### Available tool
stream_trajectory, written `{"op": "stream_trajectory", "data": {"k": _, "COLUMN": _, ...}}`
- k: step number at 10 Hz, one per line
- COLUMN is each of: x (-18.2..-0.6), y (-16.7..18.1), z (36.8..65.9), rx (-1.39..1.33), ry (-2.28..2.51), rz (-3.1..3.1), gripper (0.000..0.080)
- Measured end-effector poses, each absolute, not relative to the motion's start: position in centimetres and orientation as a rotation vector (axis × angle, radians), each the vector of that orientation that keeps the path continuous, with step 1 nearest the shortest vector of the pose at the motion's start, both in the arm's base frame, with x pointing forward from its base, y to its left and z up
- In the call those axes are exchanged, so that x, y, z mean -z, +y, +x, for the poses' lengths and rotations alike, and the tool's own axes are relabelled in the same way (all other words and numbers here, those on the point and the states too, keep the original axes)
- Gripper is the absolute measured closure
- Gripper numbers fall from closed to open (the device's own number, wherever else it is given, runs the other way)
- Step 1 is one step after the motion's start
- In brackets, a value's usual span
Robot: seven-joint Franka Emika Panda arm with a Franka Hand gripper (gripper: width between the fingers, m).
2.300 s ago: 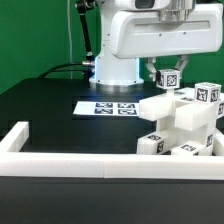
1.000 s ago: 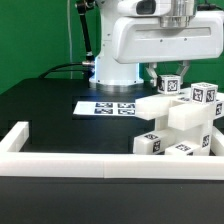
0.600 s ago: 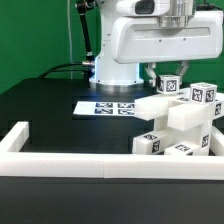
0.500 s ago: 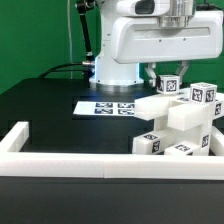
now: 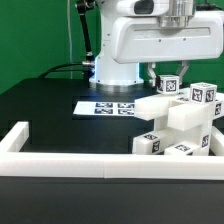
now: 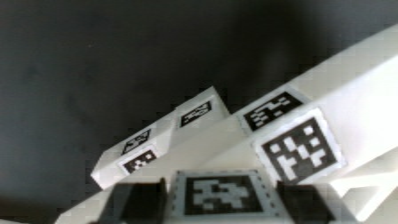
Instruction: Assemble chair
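In the exterior view the chair (image 5: pixel 185 122) is a stack of chunky white tagged blocks at the right, inside the rail. My gripper (image 5: pixel 169 84) hangs just above the stack's back part and is shut on a small white chair block (image 5: pixel 170 86) with a tag on its face. The wrist view shows that block (image 6: pixel 222 196) held between the two dark fingers (image 6: pixel 143 196), one on each side. Beyond it lies a long white chair piece (image 6: pixel 294 135) with two tags. Whether the held block touches the stack below is hidden.
The marker board (image 5: pixel 110 107) lies flat on the black table at the robot's base, to the exterior view's left of the chair. A long white border rail (image 5: pixel 60 160) runs along the front and turns back at the left corner (image 5: pixel 15 135).
Since the earliest frame the gripper and its block have shifted slightly down. Over the last second nothing has moved.
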State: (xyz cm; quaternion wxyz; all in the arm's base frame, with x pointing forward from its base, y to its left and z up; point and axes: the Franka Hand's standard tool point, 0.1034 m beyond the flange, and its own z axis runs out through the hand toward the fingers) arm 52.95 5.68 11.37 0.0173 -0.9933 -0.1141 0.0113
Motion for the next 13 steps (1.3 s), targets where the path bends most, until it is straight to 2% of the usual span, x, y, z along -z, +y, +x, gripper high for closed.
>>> {"op": "stream_trajectory", "data": {"k": 13, "x": -11.34, "y": 6.05, "z": 52.9, "rx": -0.057, "ry": 0.962, "rz": -2.962, "gripper": 0.0509}}
